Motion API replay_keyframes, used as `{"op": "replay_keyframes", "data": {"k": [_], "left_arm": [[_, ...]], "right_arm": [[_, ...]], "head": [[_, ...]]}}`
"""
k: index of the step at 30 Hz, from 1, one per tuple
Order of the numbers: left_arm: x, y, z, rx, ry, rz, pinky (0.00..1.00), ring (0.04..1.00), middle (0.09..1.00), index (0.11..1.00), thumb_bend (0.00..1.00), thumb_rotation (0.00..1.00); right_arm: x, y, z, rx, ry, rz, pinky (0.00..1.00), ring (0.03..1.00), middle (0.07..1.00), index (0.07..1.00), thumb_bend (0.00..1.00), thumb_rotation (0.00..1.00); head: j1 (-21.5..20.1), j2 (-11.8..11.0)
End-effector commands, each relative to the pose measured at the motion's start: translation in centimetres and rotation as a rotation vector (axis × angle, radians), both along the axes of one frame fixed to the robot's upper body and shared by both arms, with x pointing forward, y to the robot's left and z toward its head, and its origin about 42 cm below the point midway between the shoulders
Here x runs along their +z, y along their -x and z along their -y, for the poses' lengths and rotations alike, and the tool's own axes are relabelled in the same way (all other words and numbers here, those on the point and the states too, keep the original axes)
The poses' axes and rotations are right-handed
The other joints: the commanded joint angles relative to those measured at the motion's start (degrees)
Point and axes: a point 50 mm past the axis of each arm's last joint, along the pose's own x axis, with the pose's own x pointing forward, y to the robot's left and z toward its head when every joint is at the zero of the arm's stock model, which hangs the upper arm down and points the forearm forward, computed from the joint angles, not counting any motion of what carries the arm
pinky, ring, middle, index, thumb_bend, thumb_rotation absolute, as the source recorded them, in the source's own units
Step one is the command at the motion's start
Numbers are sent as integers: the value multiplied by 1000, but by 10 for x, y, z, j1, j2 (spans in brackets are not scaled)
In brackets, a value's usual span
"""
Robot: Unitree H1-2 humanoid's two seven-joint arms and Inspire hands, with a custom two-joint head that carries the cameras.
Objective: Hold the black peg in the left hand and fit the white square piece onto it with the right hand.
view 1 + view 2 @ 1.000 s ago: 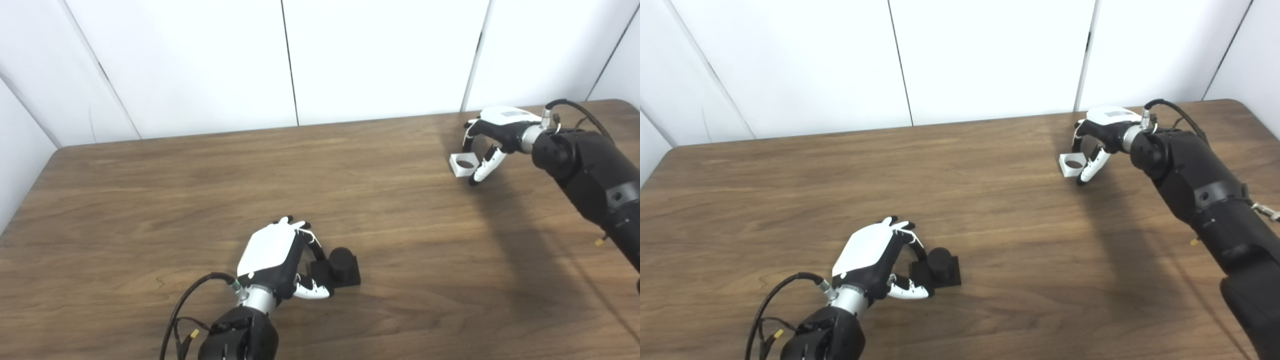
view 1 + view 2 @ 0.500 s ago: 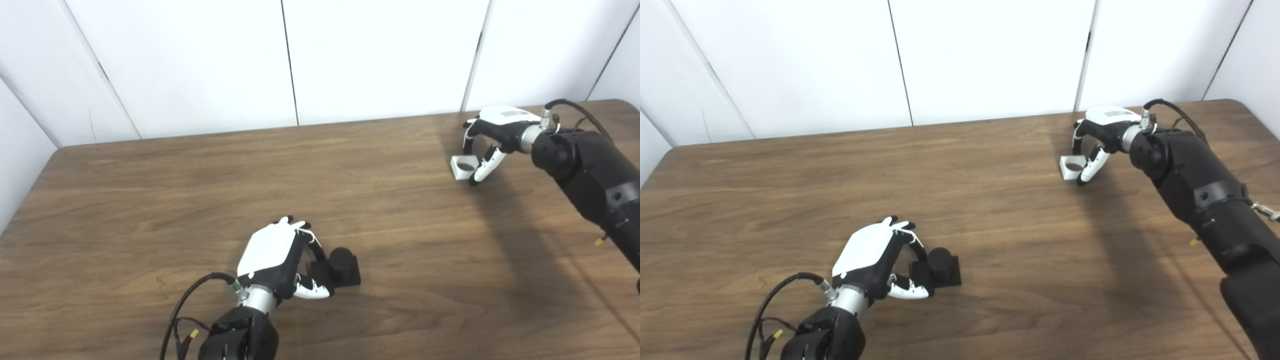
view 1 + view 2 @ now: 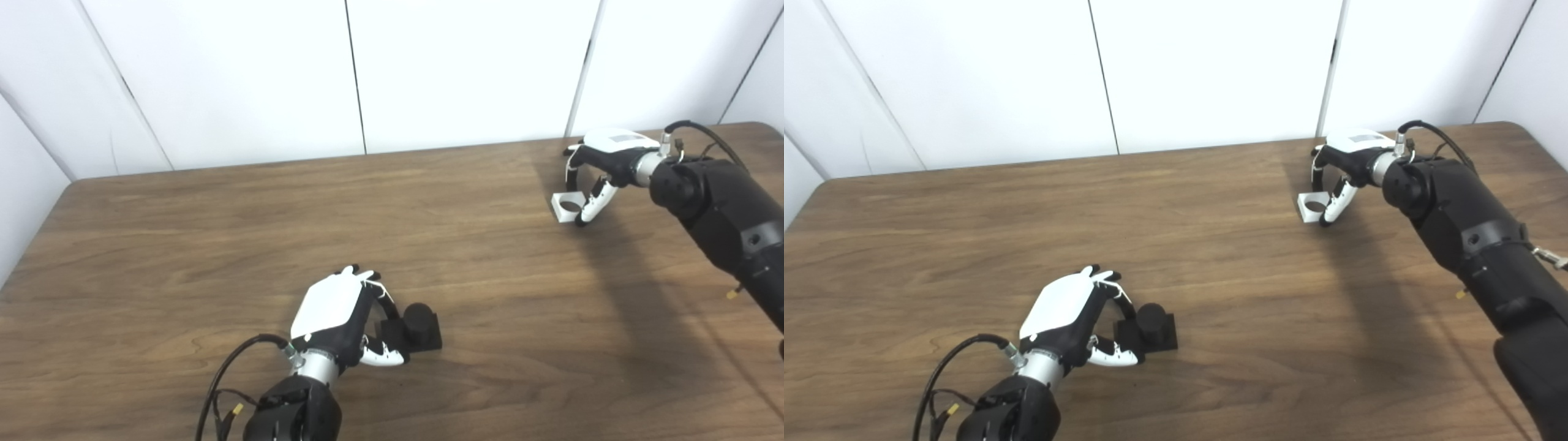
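The black peg (image 3: 419, 325), a short cylinder on a square black base, rests on the wooden table (image 3: 184, 233) near the front centre. My left hand (image 3: 335, 313) lies just left of it, fingers and thumb closed on the base's left edge. Far back on the right sits the white square piece (image 3: 566, 206) with a round hole. My right hand (image 3: 599, 160) arches over it. Its thumb presses the piece's right side and its fingers curl down behind it, so it is shut on the piece. Whether the piece touches the table I cannot tell.
White wall panels stand behind the table's far edge (image 3: 367, 154). The table's right rear corner (image 3: 759, 125) lies just beyond my right arm. A cable (image 3: 229, 367) loops out from my left wrist.
My right hand has stayed almost in place with the white piece between thumb and fingers. My left hand and the black peg have stayed where they were.
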Motion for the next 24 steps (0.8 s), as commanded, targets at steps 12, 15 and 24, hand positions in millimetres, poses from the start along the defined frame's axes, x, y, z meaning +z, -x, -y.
{"op": "replay_keyframes", "data": {"k": [12, 15, 24], "left_arm": [[6, -5, -3, 16, -18, 43, 1000, 1000, 910, 488, 524, 55], [7, -5, -4, 15, -15, 42, 1000, 1000, 910, 489, 523, 54], [6, -5, -5, 12, -16, 43, 1000, 1000, 911, 489, 523, 54]], "right_arm": [[40, -2, -1, 39, -26, 136, 968, 1000, 936, 490, 525, 140], [45, 2, -4, 50, -46, 145, 968, 1000, 942, 490, 525, 140], [56, 16, -13, 110, -60, 166, 949, 1000, 940, 489, 525, 142]], "head": [[-2, -1], [-2, -1], [-2, -2]]}}
